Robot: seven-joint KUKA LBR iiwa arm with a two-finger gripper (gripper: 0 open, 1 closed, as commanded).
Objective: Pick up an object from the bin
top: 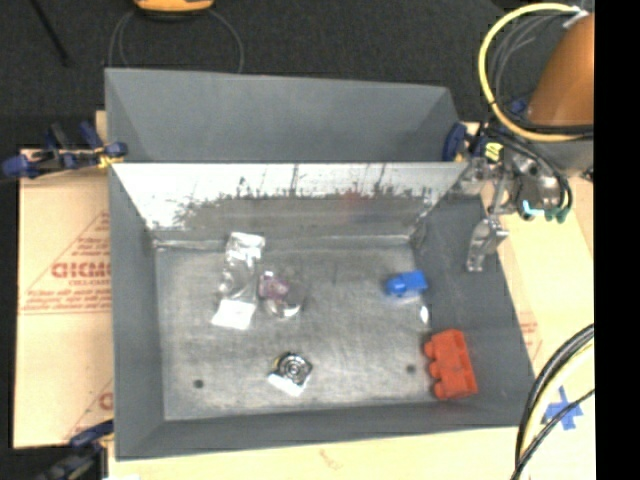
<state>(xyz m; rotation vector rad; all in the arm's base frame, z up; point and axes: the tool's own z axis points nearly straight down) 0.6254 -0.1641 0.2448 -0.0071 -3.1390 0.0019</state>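
Gripper [484,243] hangs over the right sloping wall of the grey metal bin [140,268], above the floor's upper right corner, with nothing seen in it; whether it is spread or closed I cannot tell from this angle. Nearest to it is a small blue plastic piece [405,285], lying on the floor near the right wall, to the lower left of the gripper in the camera view and apart from the rest. Further down, in the lower right corner, lies a red studded plastic brick [450,364], its long axis running roughly up and down the view along the foot of that wall. Well off to the left are a crumpled clear plastic wrapper [243,252], a clear lump with a purple core [276,292] and a small round metal part [292,369]. By my reckoning nothing is picked yet, and the blue piece is the shortest reach: inward off the wall, then down
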